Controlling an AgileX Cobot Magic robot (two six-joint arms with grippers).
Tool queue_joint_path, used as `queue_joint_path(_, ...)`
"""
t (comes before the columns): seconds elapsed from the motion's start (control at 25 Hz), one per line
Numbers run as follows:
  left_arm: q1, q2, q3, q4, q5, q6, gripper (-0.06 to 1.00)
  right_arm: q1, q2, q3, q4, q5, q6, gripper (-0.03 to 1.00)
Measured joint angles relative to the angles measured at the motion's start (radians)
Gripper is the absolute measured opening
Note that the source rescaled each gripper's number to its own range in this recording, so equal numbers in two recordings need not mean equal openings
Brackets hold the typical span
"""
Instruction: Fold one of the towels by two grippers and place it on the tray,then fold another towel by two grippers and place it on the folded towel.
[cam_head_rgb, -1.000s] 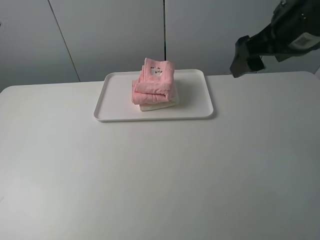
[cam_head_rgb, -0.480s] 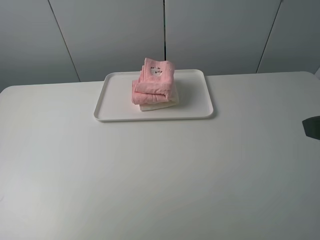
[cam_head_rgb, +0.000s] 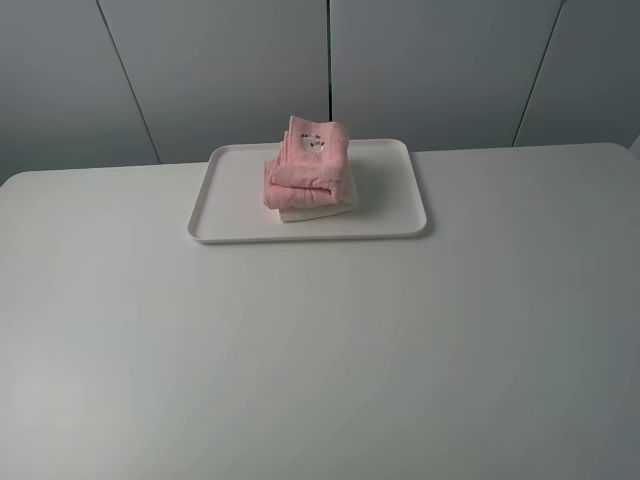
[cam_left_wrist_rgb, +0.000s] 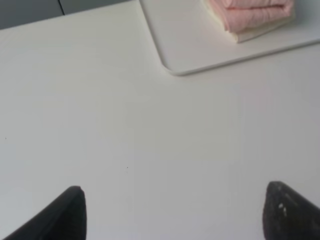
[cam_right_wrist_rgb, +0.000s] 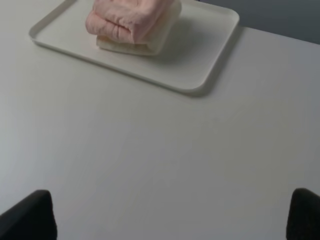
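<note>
Right hand (cam_right_wrist_rgb: 172, 220) has left the overhead view, fingers spread

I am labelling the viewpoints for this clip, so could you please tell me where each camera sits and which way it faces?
Exterior high: mounted above the table, looking down and across it at the tray, with the pink towel on the cream towel; no part of the robot shows.
Left wrist: on the left arm, well above the table, facing the tray's corner; the open left gripper shows as two dark fingertips.
Right wrist: on the right arm, facing the tray; the open right gripper shows likewise.
All three share the tray and the stacked towels.
</note>
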Motion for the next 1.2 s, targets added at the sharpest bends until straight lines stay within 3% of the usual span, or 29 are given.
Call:
queue_joint_path(0.24,0.0,-0.167,0.066,-0.005,-0.002,0.002,0.91,0.0,-0.093,0.053,0.103,0.01,-0.083,1.0)
queue_joint_path(0.44,0.0,-0.178,0.134,-0.044,-0.016,0.002,0.91,0.0,-0.132,0.053,0.118,0.006,-0.095,1.0)
queue_joint_path(0.96,0.005,-0.178,0.14,-0.055,-0.031,0.006,0.91,-0.033,-0.136,0.054,0.12,0.004,-0.095,1.0)
queue_joint_path(1.08,0.063,-0.178,0.14,-0.055,-0.031,0.004,0.91,-0.118,-0.136,0.054,0.12,0.004,-0.095,1.0)
queue_joint_path(1.2,0.177,-0.178,0.14,-0.055,-0.031,0.002,0.91,-0.208,-0.136,0.054,0.12,0.004,-0.092,1.0)
